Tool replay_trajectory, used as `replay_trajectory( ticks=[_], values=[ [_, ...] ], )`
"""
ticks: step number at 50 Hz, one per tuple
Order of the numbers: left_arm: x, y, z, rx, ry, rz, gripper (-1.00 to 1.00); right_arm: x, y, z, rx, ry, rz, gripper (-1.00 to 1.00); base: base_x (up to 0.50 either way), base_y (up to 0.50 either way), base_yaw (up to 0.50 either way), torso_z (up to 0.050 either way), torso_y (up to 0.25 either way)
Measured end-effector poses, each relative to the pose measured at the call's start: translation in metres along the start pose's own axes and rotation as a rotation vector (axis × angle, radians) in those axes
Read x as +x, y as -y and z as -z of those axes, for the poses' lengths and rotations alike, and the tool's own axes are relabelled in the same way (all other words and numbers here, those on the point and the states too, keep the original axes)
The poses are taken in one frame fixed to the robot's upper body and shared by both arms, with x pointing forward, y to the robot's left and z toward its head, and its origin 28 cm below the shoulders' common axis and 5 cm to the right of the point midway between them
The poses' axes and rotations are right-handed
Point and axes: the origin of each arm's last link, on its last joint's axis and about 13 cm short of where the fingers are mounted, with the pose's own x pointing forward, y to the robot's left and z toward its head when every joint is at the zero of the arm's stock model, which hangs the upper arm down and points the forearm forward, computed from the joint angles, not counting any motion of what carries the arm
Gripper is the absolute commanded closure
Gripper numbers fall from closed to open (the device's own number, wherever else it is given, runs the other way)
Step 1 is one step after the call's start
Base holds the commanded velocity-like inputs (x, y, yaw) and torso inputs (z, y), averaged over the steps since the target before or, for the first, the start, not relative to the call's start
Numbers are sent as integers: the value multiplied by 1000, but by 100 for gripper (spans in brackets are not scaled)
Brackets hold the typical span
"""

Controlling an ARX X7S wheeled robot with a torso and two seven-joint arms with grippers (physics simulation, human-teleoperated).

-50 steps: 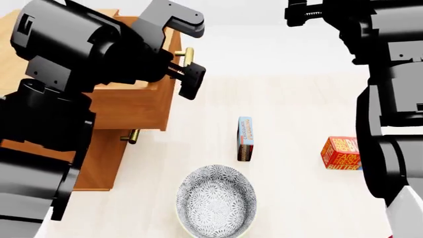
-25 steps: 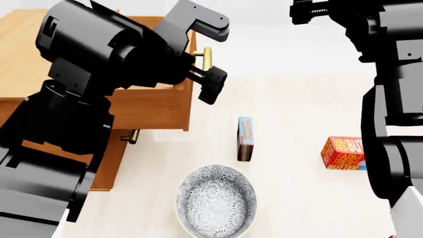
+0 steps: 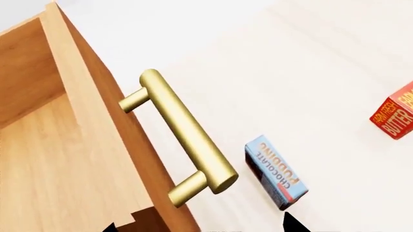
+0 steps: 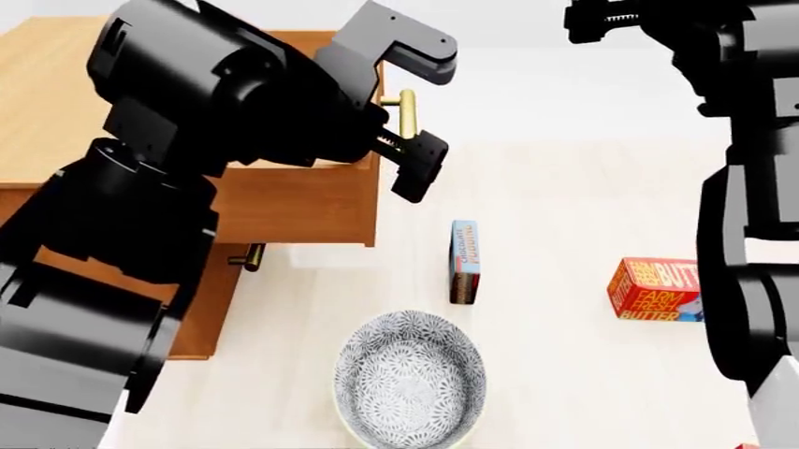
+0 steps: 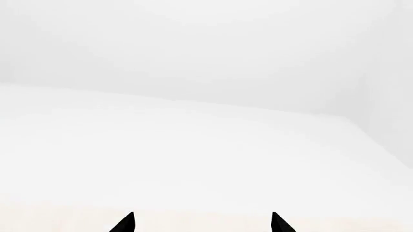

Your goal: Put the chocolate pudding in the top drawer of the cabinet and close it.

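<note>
Lying apart: one chocolate pudding (image 4: 463, 261), one butter box (image 4: 656, 290), one bowl (image 4: 409, 378).

One chocolate pudding (image 4: 463, 262), one butter box (image 4: 656, 290), one bowl (image 4: 409, 378), one cabinet (image 4: 56, 140), two drawer handles.

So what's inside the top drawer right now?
In the left wrist view, the top drawer shows only bare wood floor. The left arm covers most of it in the head view. The chocolate pudding sits outside, on the tabletop.
</note>
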Motion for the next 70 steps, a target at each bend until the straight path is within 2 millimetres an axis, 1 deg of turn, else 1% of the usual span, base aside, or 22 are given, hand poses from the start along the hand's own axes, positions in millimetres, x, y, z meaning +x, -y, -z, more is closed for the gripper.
replay_trajectory(
  ticks=[10, 14, 25, 29, 34, 41, 55, 62, 70],
  values=[
    [0, -3, -3, 6, -11, 7, -100, -1, 1, 1, 1, -2, 4, -100, 4, -4, -8, 0, -2],
    [-4, -7, -9, -4, 7, 14, -100, -1, 1, 1, 3, -3, 4, -100, 0, 0, 0, 0, 0],
    [-37, -22, -45, -38, 157, 40, -100, 0, -2, 4, 9, -8, 0, -100, 0, 0, 0, 0, 0],
    [-49, -28, -53, -51, 208, 33, -100, -1, -3, 4, 11, -8, -1, -100, 0, 0, 0, 0, 0],
    [-61, -40, -58, -71, 270, -2, -100, -1, -4, 5, 15, -9, -2, -100, 0, 0, 0, 0, 0],
    [-73, -60, -57, -102, 351, -90, -100, -2, -5, 8, 24, -12, -2, -100, 0, 0, 0, 0, 0],
    [-84, -97, -42, -149, 495, -310, -100, -2, -9, 14, 44, -23, -15, -100, 0, 0, 0, 0, 0],
    [-88, -110, -36, -162, 555, -409, -100, -1, -11, 20, 56, -51, -35, -100, 0, 0, 0, 0, 0],
    [-95, -120, -32, -170, 596, -486, -100, -1, -14, 30, 64, -134, -91, -100, 0, 0, 0, 0, 0]
  ],
)
